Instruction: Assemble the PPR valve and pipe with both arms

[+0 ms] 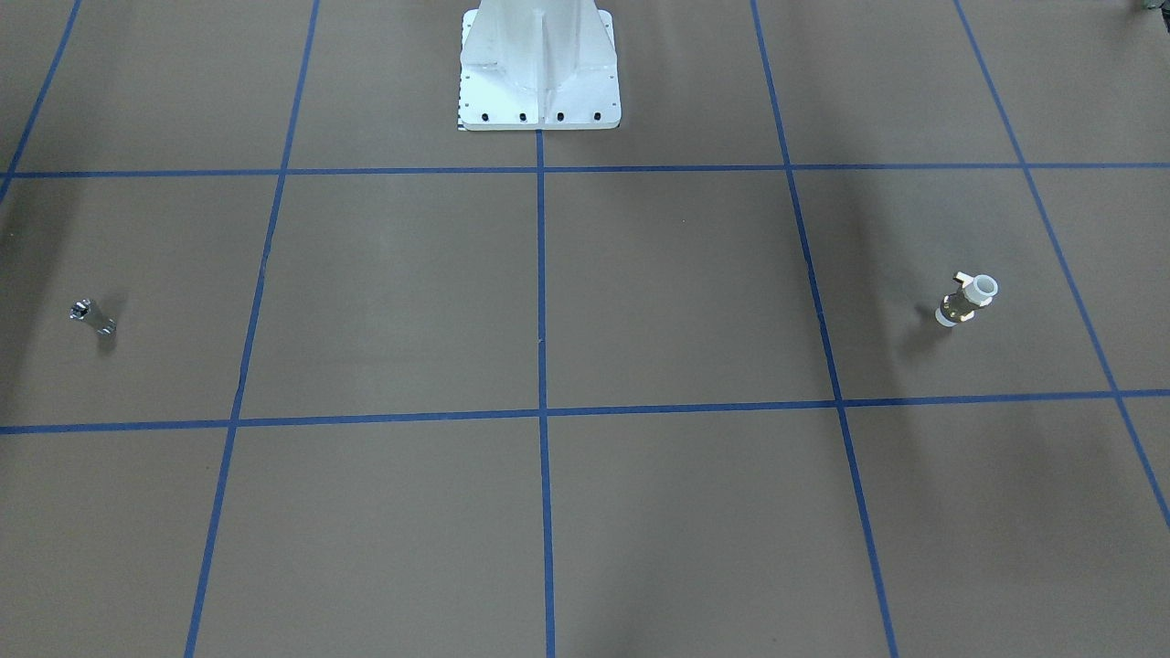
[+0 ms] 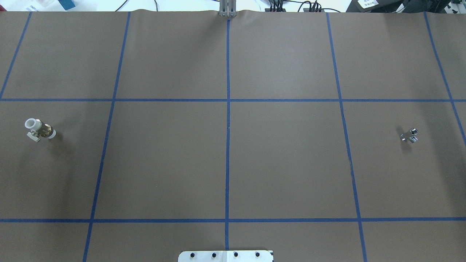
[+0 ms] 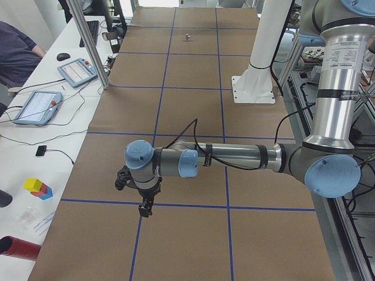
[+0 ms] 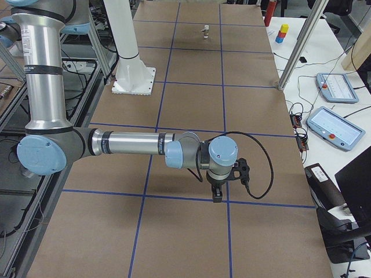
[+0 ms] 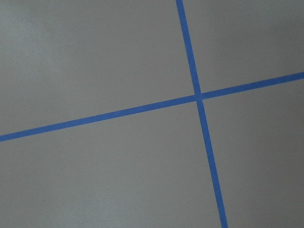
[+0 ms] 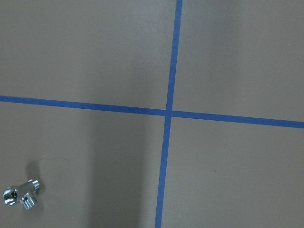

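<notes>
Brass-and-white PPR valve (image 1: 965, 300) and pipe (image 1: 91, 317) lie well apart; left arm (image 3: 337, 99) label (image 3: 343, 55) unreadable.

— ppr valve (image 2: 39, 130)?
— on the table (image 2: 164, 163), far left of the overhead view at mid-height; far right in the front-facing view.
— pipe (image 2: 409, 135)?
— also on the table, far right of the overhead view at mid-height, well apart from the ppr valve; lower left corner of the right wrist view.
— pedestal (image 1: 539, 68)?
— top centre of the front-facing view, bottom centre overhead.
— left arm (image 3: 234, 157), right arm (image 4: 133, 143)?
— stretched out over the table, mid-frame in the side views.
</notes>
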Action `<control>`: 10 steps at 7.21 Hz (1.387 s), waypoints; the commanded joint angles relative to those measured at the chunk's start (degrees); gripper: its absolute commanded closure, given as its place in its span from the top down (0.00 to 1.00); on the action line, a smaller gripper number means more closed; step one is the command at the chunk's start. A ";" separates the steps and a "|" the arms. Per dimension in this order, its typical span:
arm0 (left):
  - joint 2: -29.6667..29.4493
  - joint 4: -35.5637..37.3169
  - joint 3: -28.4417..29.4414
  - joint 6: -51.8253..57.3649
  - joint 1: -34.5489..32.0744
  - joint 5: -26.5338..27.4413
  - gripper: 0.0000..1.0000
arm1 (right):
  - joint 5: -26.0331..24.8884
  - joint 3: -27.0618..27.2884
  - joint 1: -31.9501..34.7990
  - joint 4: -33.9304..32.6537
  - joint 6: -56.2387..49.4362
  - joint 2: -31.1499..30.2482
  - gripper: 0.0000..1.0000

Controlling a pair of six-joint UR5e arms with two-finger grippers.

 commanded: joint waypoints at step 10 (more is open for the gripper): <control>-5.15 -2.01 -15.16 -36.22 17.19 0.09 1.00 | -0.63 2.26 0.18 0.62 -0.18 -0.45 0.99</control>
